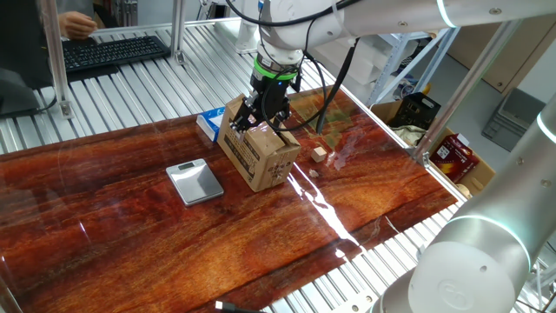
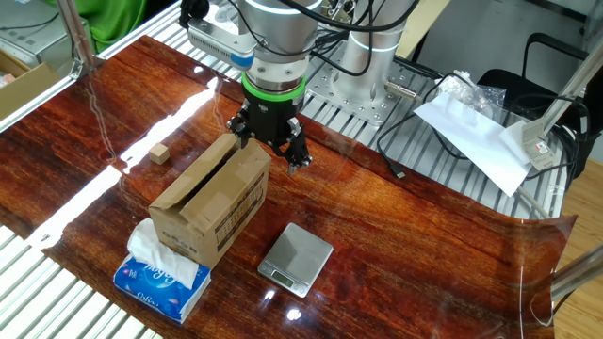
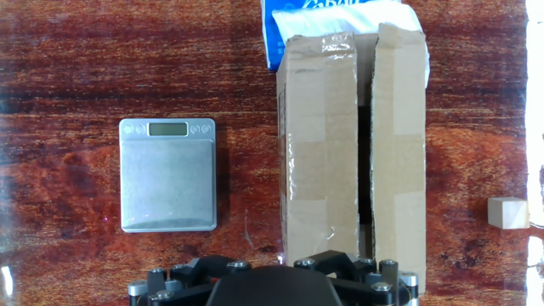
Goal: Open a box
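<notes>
- The hand [image 2: 270, 143] hangs pointing straight down over the near end of the box [image 2: 211, 205], just left of centre in the other fixed view; its fingers are spread wide apart and nothing is between them.
- In one fixed view the hand [image 1: 265, 113] sits above the box [image 1: 259, 149] at upper centre; whether a fingertip touches the cardboard cannot be told.
- In the hand view the hand's dark housing and spread fingers show along the bottom edge, and the box [image 3: 353, 144] fills the centre right, its two long top flaps lying nearly flat with a dark gap between them.
- The box is brown corrugated cardboard with dark print on its side, standing on the reddish wood bench [image 2: 396, 235].
- A blue-and-white tissue packet [image 2: 162, 273] lies against the far end of the box, lower left in the other fixed view.
- A flat silver scale [image 2: 296, 258] lies beside the box, apart from it.
- A small wooden block [image 2: 159, 153] sits on the other side, well apart.
</notes>
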Robot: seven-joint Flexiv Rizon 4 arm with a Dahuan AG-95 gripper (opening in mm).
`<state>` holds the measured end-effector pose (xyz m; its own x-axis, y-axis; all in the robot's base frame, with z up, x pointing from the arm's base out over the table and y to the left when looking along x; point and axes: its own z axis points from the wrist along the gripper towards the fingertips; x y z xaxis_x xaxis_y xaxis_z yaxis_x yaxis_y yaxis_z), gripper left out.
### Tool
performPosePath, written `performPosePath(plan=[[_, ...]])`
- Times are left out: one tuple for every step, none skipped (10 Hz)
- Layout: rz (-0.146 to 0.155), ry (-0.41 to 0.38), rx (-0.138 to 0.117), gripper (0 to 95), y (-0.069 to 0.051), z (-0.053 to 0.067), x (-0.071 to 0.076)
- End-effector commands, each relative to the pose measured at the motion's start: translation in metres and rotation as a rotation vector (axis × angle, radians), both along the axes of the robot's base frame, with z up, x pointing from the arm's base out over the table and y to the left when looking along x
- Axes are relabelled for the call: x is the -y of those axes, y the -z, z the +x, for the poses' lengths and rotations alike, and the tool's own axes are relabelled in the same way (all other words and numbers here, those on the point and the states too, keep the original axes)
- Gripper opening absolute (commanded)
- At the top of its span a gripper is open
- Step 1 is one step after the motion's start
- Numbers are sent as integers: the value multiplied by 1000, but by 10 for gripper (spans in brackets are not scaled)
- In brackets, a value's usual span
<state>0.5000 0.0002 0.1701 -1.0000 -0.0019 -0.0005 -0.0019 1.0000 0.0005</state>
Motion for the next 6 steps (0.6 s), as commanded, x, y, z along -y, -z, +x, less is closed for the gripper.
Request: performPosePath(plan=[[36, 135, 12, 0, 0, 0, 0], [35, 137, 13, 0, 1, -1, 0], [35, 140, 13, 0, 1, -1, 0], [36, 141, 13, 0, 1, -1, 0], [36, 141, 14, 0, 1, -2, 0], [36, 140, 14, 0, 1, -2, 0]])
